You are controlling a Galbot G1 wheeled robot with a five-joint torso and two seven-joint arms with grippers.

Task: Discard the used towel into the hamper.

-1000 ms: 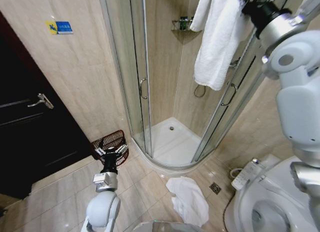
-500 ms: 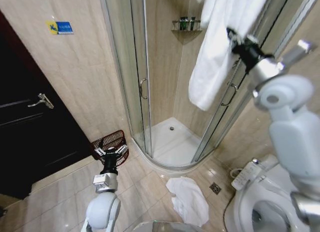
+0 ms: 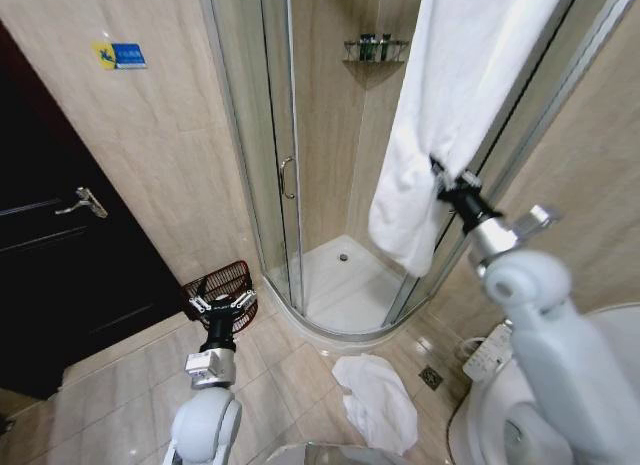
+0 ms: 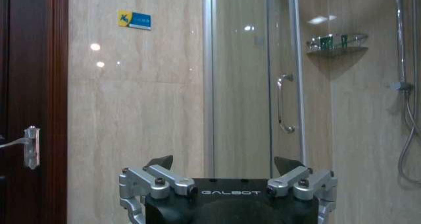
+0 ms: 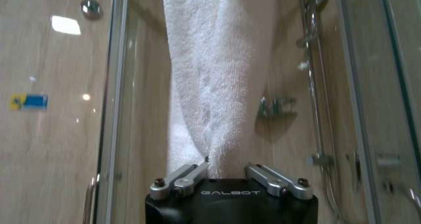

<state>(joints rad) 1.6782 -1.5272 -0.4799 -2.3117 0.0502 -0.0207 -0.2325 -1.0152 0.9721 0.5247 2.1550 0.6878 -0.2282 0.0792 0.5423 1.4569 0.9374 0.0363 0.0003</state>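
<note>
The right gripper [image 3: 443,177] is raised at about 2 o'clock in the head view, its jaws pressed in on a gathered fold of the white towel [image 3: 455,105]; the right wrist view shows the cloth bunching into a ridge right between them. The towel hangs in a long drape in front of the glass shower door [image 3: 275,155], its lower end loose at about 3 o'clock. It looks soft, limp and fairly bulky terry: light enough to lift, likely to sag, swing and trail, and unlikely to slip from a firm pinch. A hold on a thick fold near mid-length seems sound, though the free ends may snag on the door. The hamper [image 3: 222,285] stands on the floor at 8 o'clock, against the wall. The left gripper [image 3: 222,303] waits just over the hamper, jaws spread and empty. Another white cloth [image 3: 380,400] lies on the tiles at 5 o'clock
</note>
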